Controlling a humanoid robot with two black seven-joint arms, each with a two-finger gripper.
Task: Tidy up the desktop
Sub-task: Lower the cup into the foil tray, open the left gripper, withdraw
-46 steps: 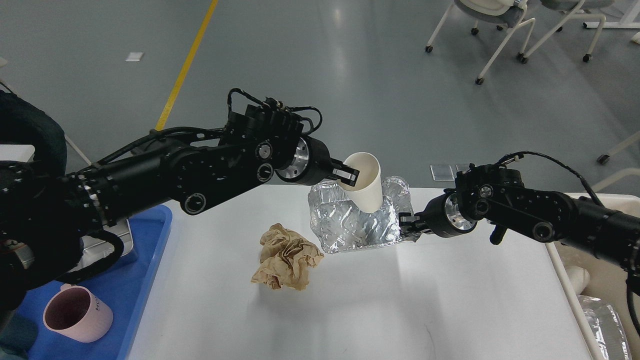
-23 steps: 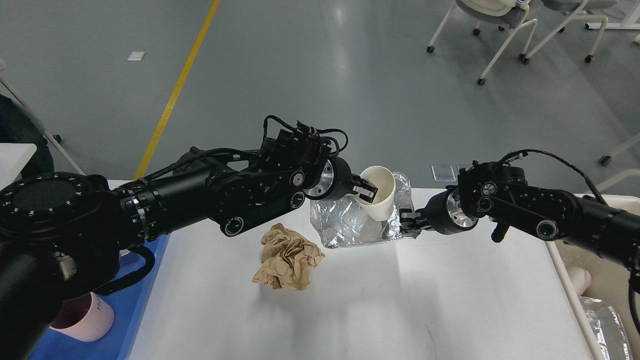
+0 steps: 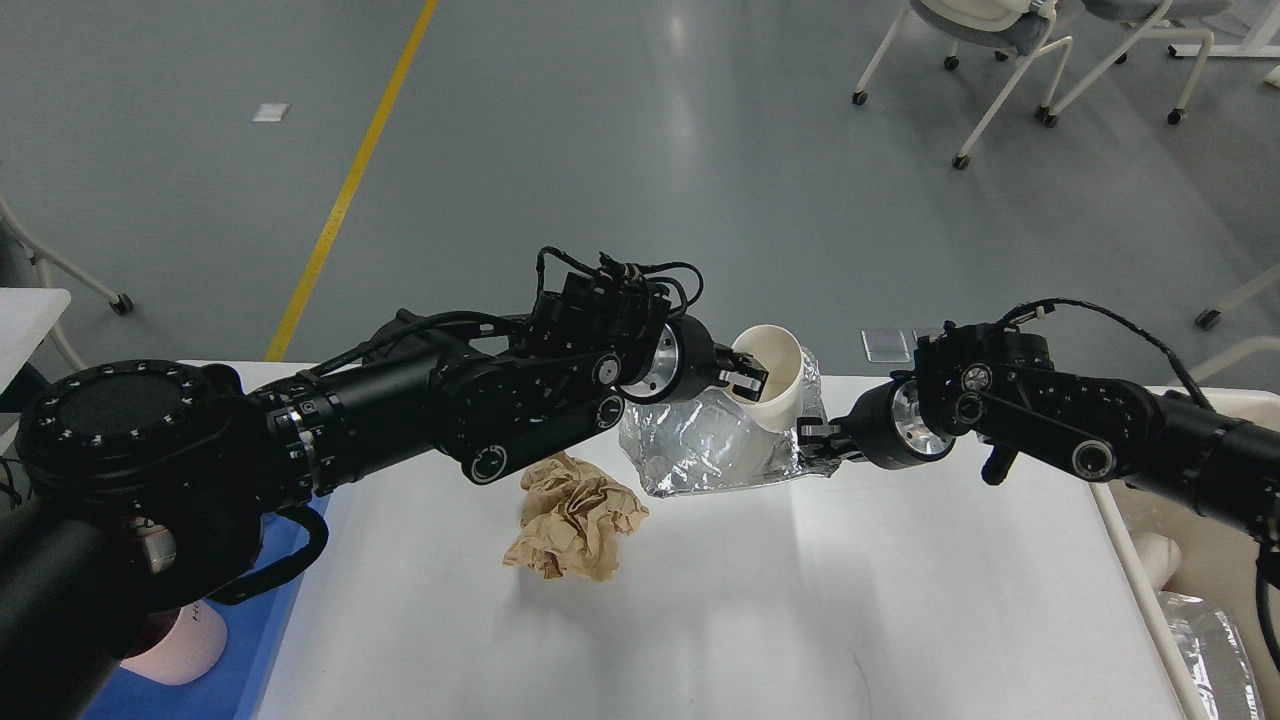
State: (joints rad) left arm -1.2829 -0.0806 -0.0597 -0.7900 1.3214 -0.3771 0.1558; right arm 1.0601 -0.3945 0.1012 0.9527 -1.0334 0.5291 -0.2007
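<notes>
Now left jaws [image 3: 745, 378] clamped on paper cup [image 3: 775, 375] above foil bag [image 3: 700, 450] — right jaws [image 3: 815, 445] gripping its edge.

Crumpled paper [image 3: 575, 516] and foil [image 3: 712, 448] block mid-desktop [image 3: 800, 600]; near side seems open.

We see bright, even overhead light, glare streaking the grey floor [image 3: 690, 120], soft shadows on the white counter [image 3: 800, 600], and sharp focus.
</notes>
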